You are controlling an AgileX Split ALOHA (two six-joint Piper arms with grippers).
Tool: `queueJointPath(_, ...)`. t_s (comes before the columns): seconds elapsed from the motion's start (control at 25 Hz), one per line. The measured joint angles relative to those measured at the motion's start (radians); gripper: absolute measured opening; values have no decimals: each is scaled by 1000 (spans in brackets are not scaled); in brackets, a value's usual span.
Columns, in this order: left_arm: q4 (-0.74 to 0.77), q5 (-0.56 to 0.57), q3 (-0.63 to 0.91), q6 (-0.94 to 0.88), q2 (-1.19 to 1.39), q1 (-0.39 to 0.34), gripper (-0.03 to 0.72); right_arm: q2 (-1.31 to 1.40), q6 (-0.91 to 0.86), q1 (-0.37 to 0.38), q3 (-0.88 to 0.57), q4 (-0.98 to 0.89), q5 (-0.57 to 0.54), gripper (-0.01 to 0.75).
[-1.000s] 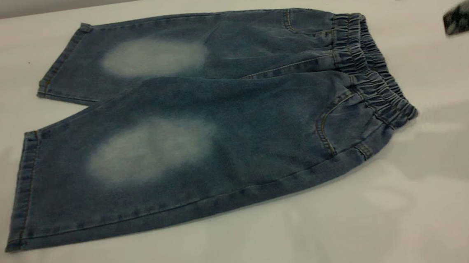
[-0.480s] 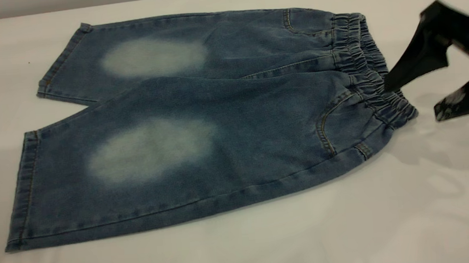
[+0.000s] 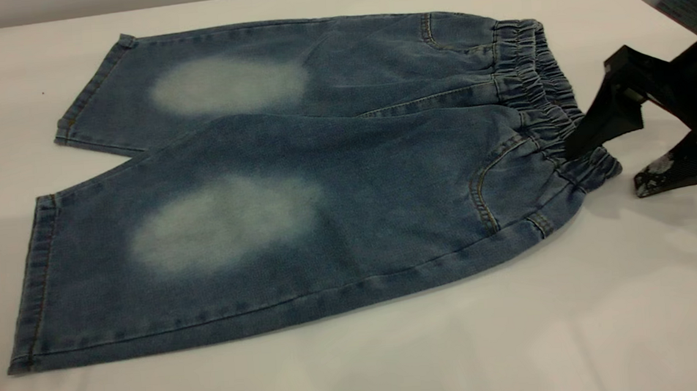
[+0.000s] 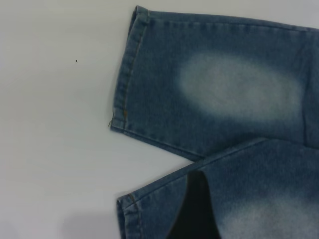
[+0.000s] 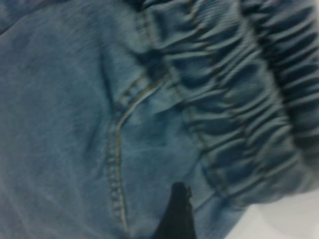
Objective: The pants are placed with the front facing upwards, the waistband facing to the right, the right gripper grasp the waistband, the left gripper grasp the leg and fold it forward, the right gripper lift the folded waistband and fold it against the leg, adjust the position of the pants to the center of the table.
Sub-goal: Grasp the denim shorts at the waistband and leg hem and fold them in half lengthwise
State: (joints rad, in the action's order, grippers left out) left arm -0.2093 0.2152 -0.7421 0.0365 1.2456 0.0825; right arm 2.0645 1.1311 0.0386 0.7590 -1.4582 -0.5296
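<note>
Denim pants (image 3: 298,180) lie flat, unfolded; right gripper (image 3: 601,165), spread, straddles the waistband (image 3: 555,120) at 3 o'clock. Left gripper (image 4: 195,211): grip unreadable. Every fold remains.

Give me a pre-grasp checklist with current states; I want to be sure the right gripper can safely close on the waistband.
1. The pants lie flat, front up: ok.
2. The waistband faces right: ok.
3. The right gripper is open, straddling the waistband's near end, one finger over it, one on the table beyond: ok.
4. Fabric between the fingers: ok.
5. The left gripper over a leg, near the hem: ok; its opening: cannot tell.
</note>
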Motion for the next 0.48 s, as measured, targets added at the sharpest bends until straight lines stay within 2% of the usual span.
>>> queueJointPath(0.24, 0, -8, 0, 1, 0, 0, 548, 30, 61, 9, 11, -56, -14, 591)
queueJointPath(0.48, 0, -8, -1, 1, 0, 0, 548, 80, 231, 10, 16, -228, -122, 589)
